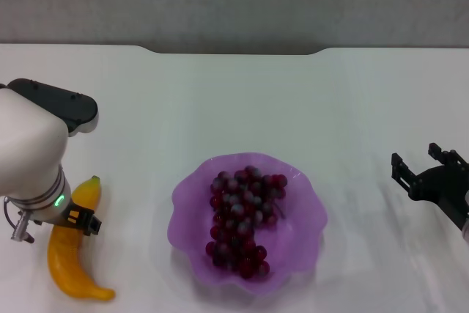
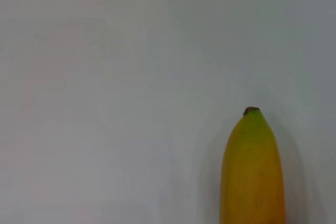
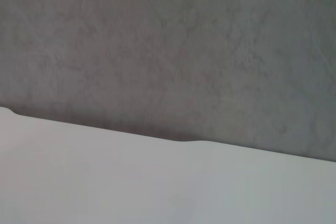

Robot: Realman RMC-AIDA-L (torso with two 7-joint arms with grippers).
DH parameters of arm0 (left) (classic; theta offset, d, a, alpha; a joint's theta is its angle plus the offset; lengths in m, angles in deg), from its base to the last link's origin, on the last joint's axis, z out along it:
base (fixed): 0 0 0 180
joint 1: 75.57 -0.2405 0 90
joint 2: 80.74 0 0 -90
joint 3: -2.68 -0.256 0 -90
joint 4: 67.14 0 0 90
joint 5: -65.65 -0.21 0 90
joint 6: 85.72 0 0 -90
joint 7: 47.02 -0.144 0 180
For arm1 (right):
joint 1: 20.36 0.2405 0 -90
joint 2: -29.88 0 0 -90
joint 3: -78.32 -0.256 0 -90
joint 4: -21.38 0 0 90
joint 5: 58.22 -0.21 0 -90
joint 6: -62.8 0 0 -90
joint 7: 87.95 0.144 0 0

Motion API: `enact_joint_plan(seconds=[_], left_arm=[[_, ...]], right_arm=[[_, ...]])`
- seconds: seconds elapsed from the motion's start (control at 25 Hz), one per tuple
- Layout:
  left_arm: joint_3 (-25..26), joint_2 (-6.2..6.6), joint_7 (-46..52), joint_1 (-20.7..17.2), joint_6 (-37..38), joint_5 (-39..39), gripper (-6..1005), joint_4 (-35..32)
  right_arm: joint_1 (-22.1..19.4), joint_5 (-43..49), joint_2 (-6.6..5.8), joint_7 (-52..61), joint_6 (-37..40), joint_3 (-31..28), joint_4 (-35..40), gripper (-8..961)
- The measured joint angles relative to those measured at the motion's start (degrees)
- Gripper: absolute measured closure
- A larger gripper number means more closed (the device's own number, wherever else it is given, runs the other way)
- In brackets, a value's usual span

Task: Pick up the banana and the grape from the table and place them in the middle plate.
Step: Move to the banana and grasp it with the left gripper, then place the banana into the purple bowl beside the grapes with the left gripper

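The table (image 1: 242,100) is bare behind the middle plate (image 1: 308,214) and to the right of it. The grape (image 1: 244,218) fills the plate's middle. The banana (image 1: 69,265) lies left of the plate, with the left arm (image 1: 29,159) over its top half.

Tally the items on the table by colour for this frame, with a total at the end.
Yellow: 1, the banana, lying on the table under the left gripper.
Dark red-purple: 1, the grape bunch, in the plate.
Translucent purple: 1, the middle plate.
Total: 3.
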Motion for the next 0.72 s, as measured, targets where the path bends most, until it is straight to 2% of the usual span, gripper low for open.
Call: enact_joint_plan(seconds=[0.36, 0.48, 0.72], left_arm=[[0.63, -0.13, 0.08, 0.11, -0.12, -0.13, 177, -0.08], [0.65, -0.13, 0.09, 0.10, -0.15, -0.13, 414, -0.08], [0.64, -0.11, 0.08, -0.01, -0.41, -0.13, 509, 0.12]], right_arm=[[0.05, 0.00, 0.00, 0.00, 0.00, 0.00, 0.00, 227], [0.07, 0.00, 0.00, 0.00, 0.00, 0.00, 0.00, 227], [0.09, 0.00, 0.00, 0.00, 0.00, 0.00, 0.00, 228]])
